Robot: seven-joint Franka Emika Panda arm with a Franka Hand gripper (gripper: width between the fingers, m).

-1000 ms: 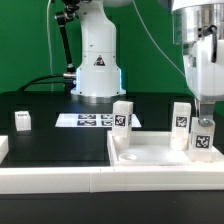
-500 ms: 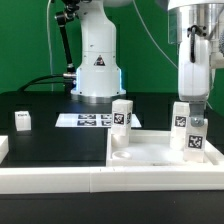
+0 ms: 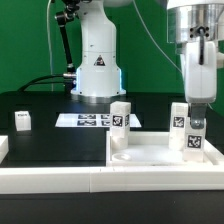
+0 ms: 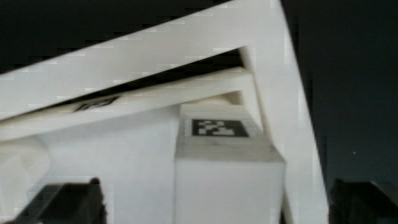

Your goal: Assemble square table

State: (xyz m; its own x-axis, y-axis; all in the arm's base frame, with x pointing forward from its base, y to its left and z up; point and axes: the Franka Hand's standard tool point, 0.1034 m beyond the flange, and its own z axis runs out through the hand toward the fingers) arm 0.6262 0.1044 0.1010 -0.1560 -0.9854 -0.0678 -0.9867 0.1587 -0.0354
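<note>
**Exterior view: hand spread over the far-right leg, tray at the front rail**

Nearest me, a long white rail (image 3: 60, 178) runs across the front of the black bench (image 3: 50, 140), and a short white block (image 3: 3, 148) sits at its end on the exterior view's left. The square table top (image 3: 150, 152) lies just behind the rail toward the exterior view's right, flat, rim up, its near edge parallel to the rail. To the exterior view's left of the top I have a wide stretch of bare bench; on the other side the tray reaches almost to the picture's edge.

Three leg blocks stand upright, long axes vertical, tags facing me: one (image 3: 120, 116) at the tray's far-left corner, one (image 3: 179, 116) further along the back rim, and one (image 3: 193, 141) nearer and just beside it, inside the tray. A fourth leg block (image 3: 22, 121) lies on its side, end toward me, well apart toward the exterior view's left.

The arm comes straight down from the top of the frame, and the hand (image 3: 196, 121) points down at the nearest right leg's top. In the wrist view its dark fingertips (image 4: 71, 200) stand spread on either side of that leg (image 4: 228, 170), clear of it, pinching nothing.

Further back lies the marker board (image 3: 88, 120), then the robot's white base (image 3: 97, 60) against the green backdrop.
</note>
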